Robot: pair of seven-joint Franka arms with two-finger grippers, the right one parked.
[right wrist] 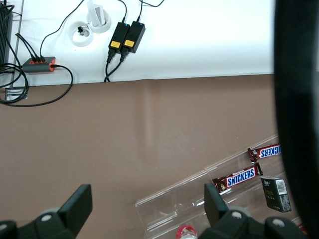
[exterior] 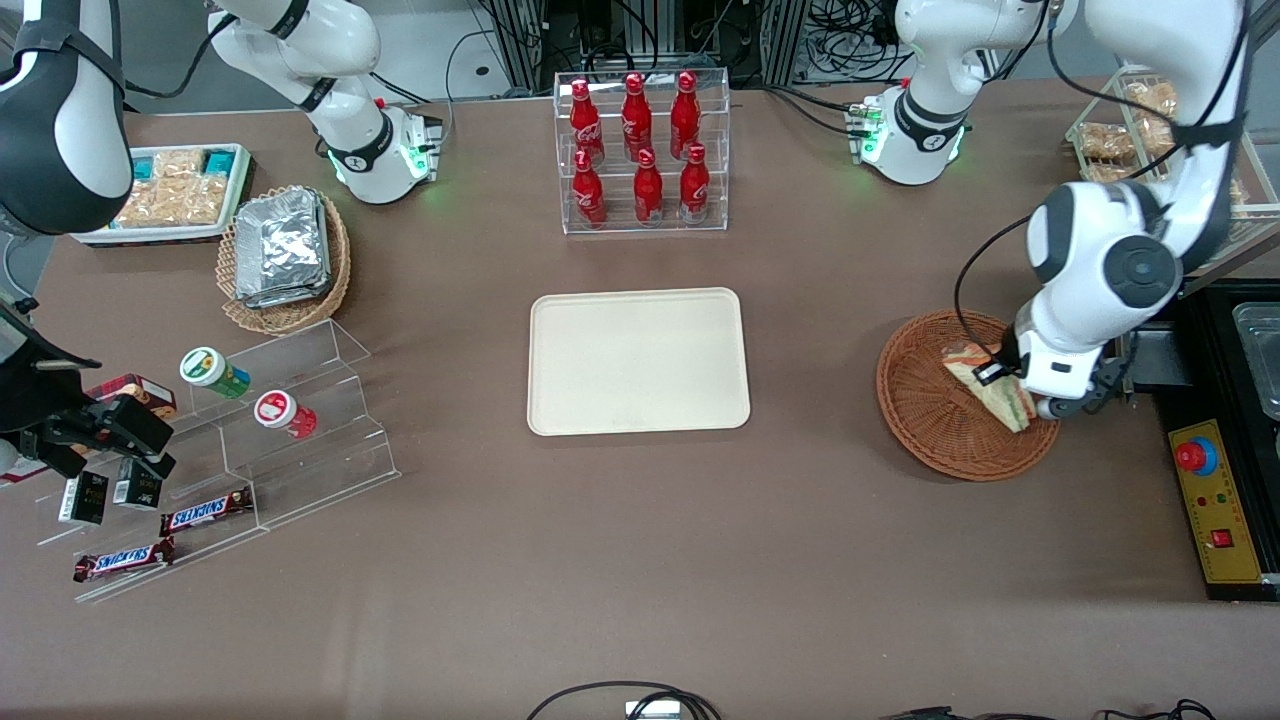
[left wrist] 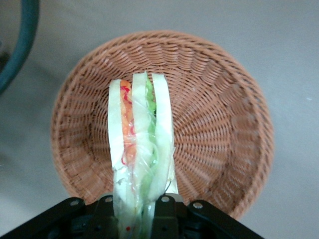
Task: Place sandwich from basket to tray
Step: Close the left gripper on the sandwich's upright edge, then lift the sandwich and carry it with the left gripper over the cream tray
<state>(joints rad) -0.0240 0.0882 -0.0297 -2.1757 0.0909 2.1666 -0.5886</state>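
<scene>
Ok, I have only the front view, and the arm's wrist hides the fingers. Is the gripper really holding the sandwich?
Observer: Yes. The left wrist view shows the gripper above the basket, shut on one end of the sandwich.
Operator: How does the sandwich sit in the grip?
Observer: On edge. Its bread and filling layers face the wrist camera, with one finger against each outer slice.
Operator: Is anything else in the basket?
Observer: No, only bare weave shows around the sandwich.

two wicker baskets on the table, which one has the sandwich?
The reddish-brown basket at the working arm's end. The gripper is shut on the sandwich above it. The lighter tan basket holds only foil packets.
</scene>
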